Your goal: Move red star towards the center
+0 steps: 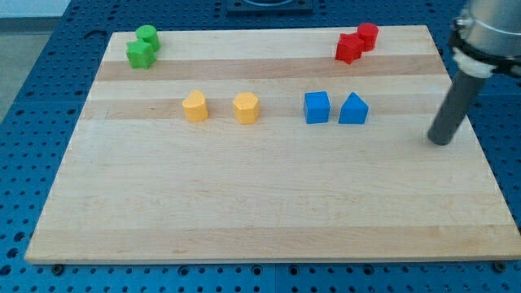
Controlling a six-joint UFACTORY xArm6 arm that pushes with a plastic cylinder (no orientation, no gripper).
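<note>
The red star [348, 49] lies near the view's top right of the wooden board [269, 203], touching a red cylinder [368, 36] just above and to its right. My tip [440, 142] rests on the board at the view's right side, well below and to the right of the red star, and to the right of the blue blocks. It touches no block.
A blue cube [317, 107] and a blue triangular block [353, 109] sit side by side right of centre. Two yellow blocks [194, 106] [246, 107] sit left of centre. A green cylinder [147, 36] and a green star [140, 54] sit at the top left corner.
</note>
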